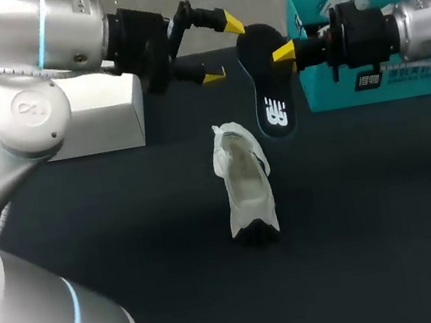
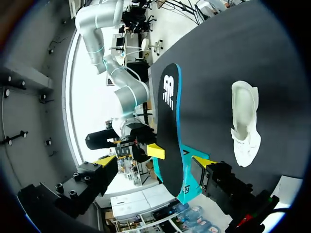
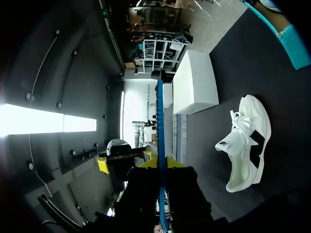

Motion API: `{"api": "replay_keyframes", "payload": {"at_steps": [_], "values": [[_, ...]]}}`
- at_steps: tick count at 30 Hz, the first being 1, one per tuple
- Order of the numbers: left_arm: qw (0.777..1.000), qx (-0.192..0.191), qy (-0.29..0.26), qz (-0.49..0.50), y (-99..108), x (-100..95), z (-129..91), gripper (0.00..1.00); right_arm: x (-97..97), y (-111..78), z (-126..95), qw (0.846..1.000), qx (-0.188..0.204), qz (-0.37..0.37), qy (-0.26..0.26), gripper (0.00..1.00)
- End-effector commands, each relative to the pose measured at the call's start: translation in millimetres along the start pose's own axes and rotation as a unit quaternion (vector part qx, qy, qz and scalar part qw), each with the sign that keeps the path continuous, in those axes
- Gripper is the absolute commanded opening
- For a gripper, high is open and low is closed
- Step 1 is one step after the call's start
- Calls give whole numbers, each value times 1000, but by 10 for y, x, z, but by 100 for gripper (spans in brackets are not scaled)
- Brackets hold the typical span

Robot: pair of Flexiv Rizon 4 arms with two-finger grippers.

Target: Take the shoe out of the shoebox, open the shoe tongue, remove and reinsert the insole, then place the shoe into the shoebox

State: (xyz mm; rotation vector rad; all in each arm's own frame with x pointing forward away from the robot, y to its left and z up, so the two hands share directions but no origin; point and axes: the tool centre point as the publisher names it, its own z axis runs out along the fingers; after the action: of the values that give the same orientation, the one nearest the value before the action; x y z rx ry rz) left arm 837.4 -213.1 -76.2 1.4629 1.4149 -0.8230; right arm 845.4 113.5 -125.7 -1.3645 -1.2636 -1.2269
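Dark matte table (image 1: pixel 131 248) underneath. White rectangular box (image 1: pixel 97 114) set at left rear. Left gripper (image 1: pixel 222 48) held spread wide beside insole. White soft-sided shoe (image 1: pixel 245 181) stood on its sole mid-table. Flat black teal-edged insole (image 1: pixel 268 79) pinched by right gripper (image 1: pixel 284 52). Teal shoebox (image 1: pixel 328 94) set at right rear.

A dark, matte table (image 1: pixel 131 248) carries one further item, a plain white rectangular box (image 1: pixel 101 114), which lies flat in the far-left part of the surface as seen from the head view, its long front face turned toward the near edge.
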Motion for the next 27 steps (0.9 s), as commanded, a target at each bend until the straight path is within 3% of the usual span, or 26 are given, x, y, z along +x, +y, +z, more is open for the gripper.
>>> {"api": "replay_keyframes", "payload": {"at_steps": [1, 5, 7, 8, 12, 15, 17, 18, 20, 27], "values": [[992, -28, -117, 33, -10, 61, 110, 100, 65, -10, -55, 1000, -5, -4, 3, 0], [990, -42, -129, 33, -6, 64, 173, 100, 121, 40, 5, 1000, 1, -12, 7, 0], [989, -45, -136, 31, -13, 56, 213, 85, 146, 59, 53, 1000, 8, -15, 9, 0], [989, -44, -137, 33, -14, 58, 236, 84, 157, 67, 75, 1000, 12, -16, 9, 0], [987, -42, -150, 36, -29, 51, 306, 89, 168, 86, 130, 1000, 19, -17, 10, 0], [986, -43, -154, 36, -33, 32, 342, 78, 155, 82, 144, 1000, 21, -17, 11, 0], [986, -42, -158, 36, -38, 29, 381, 62, 152, 72, 156, 1000, 21, -16, 12, 0], [986, -42, -159, 35, -42, 26, 397, 49, 153, 69, 161, 1000, 22, -16, 13, 0], [986, -42, -160, 35, -45, 27, 421, 40, 152, 62, 167, 1000, 23, -16, 14, 0], [986, -52, -158, 35, 5, 71, 481, 40, 165, 1, 175, 999, 24, -15, 15, 0]]}}
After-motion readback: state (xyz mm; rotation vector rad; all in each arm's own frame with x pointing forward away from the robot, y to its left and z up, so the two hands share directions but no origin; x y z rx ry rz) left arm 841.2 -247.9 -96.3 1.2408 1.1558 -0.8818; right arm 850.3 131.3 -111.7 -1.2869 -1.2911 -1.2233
